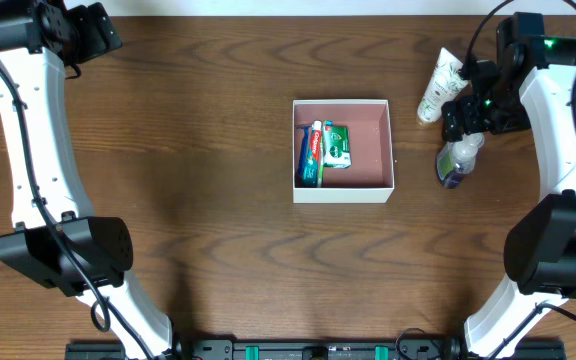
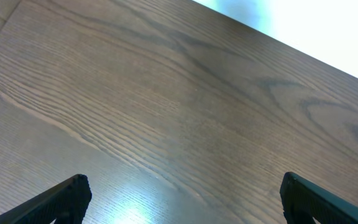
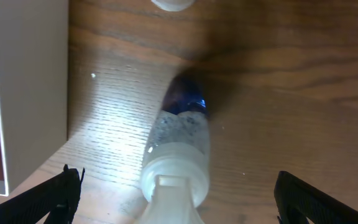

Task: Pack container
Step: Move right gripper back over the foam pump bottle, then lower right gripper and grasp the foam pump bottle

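— What's on the dark wood table [image 1: 198, 150]?
— The container [image 1: 372, 150] sits mid-table, with toothpaste packs [image 1: 320, 150] lying along its 9 o'clock wall.
— And the right gripper [image 3: 178, 186]?
— At 3 o'clock from the container. Its jaws are spread wide over a clear bottle [image 3: 180, 146] standing upright, gripping nothing. A white tube [image 1: 438, 85] lies at 2 o'clock.
— The left gripper [image 2: 182, 196]?
— Far off at 10 o'clock, fingers wide apart, empty.

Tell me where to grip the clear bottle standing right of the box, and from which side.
Grip the clear bottle across its round mid-body, from straight above: it stands upright on the table with both sides free, and the open right gripper straddles it.
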`<action>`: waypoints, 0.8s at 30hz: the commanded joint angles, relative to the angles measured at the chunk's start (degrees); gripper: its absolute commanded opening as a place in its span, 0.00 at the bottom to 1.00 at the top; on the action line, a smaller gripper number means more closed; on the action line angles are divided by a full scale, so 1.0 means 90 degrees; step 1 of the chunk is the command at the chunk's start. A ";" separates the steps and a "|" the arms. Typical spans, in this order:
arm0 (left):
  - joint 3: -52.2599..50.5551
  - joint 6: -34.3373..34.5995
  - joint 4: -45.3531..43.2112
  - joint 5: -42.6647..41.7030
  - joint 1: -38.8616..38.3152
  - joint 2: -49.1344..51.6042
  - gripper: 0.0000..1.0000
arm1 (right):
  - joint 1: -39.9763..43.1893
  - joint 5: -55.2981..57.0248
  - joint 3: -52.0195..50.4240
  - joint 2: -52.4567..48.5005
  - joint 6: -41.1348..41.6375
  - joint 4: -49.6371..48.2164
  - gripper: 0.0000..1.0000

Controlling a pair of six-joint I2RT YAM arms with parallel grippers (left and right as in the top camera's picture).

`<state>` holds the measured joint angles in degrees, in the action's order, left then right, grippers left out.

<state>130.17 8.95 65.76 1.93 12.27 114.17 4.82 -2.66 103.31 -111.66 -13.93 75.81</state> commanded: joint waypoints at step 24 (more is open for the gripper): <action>0.0002 -0.0039 0.0015 0.0078 0.0017 0.0032 0.98 | 0.0010 -0.0238 0.0124 0.0265 -0.0124 0.0289 0.99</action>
<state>130.17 8.95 65.76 1.93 12.27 114.17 4.82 -4.32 103.37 -111.28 -14.37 77.78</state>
